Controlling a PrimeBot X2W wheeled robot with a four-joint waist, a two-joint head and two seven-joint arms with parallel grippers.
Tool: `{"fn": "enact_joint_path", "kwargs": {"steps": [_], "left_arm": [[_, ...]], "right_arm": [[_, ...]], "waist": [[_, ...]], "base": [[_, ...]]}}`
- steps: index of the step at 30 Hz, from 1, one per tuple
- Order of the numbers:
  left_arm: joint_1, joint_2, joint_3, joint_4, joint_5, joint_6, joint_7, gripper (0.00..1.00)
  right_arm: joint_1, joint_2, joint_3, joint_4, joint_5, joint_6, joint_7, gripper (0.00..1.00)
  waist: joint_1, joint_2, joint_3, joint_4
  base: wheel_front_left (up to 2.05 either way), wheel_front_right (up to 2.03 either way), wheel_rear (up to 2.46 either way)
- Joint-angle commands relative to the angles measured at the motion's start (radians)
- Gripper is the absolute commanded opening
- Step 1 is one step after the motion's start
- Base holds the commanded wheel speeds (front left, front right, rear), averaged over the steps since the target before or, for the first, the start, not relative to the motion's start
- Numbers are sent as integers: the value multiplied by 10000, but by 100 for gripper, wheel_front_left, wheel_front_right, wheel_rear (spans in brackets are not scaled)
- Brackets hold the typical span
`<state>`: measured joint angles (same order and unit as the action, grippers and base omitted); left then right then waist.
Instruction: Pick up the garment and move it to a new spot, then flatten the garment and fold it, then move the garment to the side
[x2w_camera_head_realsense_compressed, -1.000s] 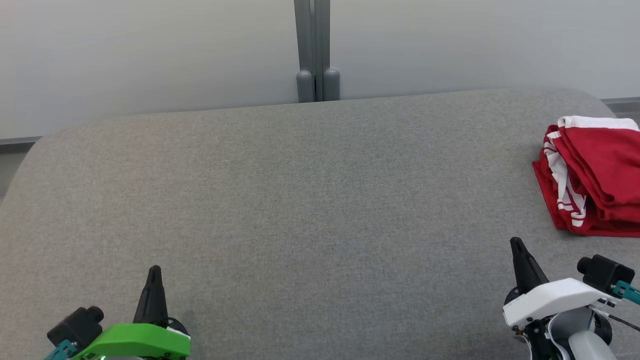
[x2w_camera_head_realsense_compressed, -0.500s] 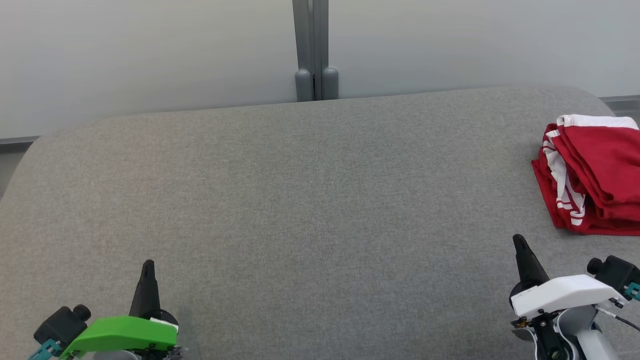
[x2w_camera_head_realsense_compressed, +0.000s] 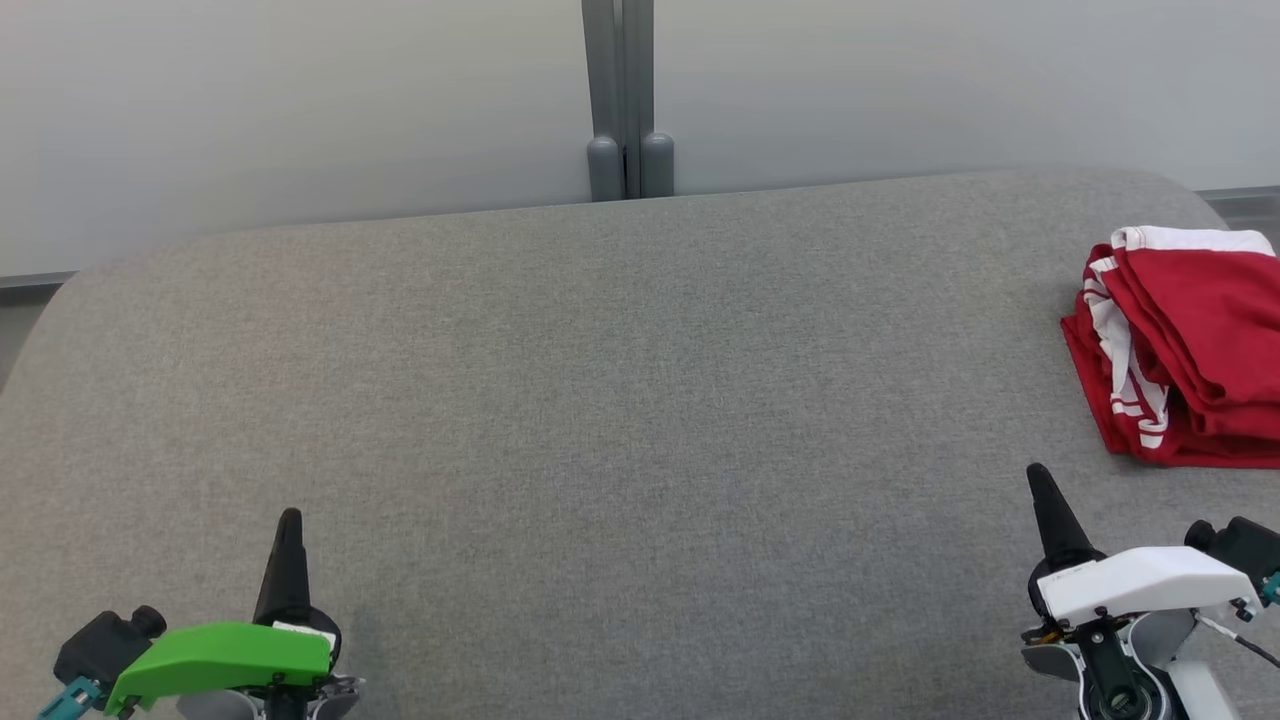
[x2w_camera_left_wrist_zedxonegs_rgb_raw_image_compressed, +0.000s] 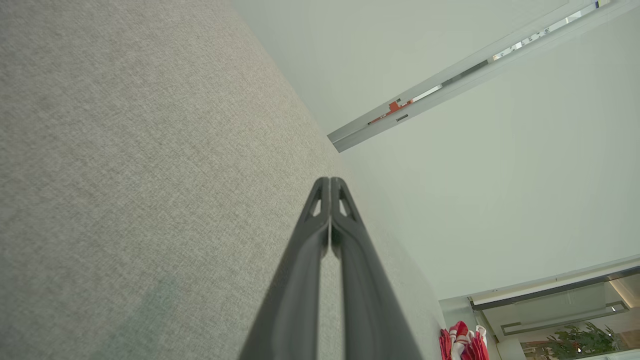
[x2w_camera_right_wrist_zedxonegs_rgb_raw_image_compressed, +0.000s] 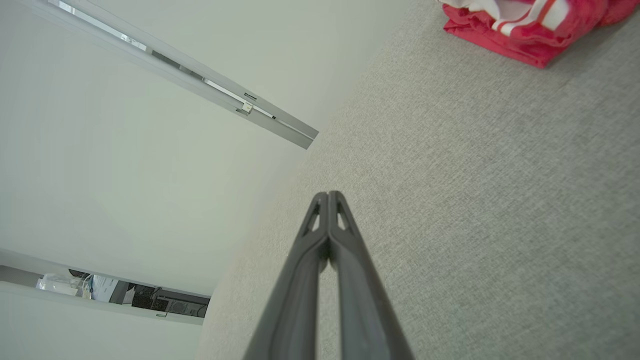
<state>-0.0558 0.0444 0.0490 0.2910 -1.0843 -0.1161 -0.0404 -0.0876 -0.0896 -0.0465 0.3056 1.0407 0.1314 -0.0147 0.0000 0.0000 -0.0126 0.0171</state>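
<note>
both grippers, the left gripper (x2w_camera_head_realsense_compressed: 288, 520) and right gripper (x2w_camera_head_realsense_compressed: 1036, 475), are pressed closed with nothing held, low over the grey cushion (x2w_camera_head_realsense_compressed: 600, 400); the folded red garment (x2w_camera_head_realsense_compressed: 1190, 350) lies at its far right edge.

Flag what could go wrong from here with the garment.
The red garment lies at the grey surface's right end, cut off by the head view; a nudge might tip it off.
Its layers look bunched, so the fold may slump open.
The shut right gripper sits near it and could snag it when moving.
</note>
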Motion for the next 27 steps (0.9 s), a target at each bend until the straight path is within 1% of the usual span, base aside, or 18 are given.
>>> {"fn": "enact_joint_path", "kwargs": {"steps": [1, 27], "left_arm": [[-270, 55, 66, -148, -299, -66, 63, 0], [-440, 71, 344, -296, -2562, -106, 740, 0]], "right_arm": [[-215, -18, -61, -160, 298, -5, 72, 0], [-248, 174, -351, -379, 2752, -7, 637, 0]], "waist": [[0, 0, 3, -3], [0, 0, 62, -67]], "base": [[0, 0, 0], [0, 0, 0]]}}
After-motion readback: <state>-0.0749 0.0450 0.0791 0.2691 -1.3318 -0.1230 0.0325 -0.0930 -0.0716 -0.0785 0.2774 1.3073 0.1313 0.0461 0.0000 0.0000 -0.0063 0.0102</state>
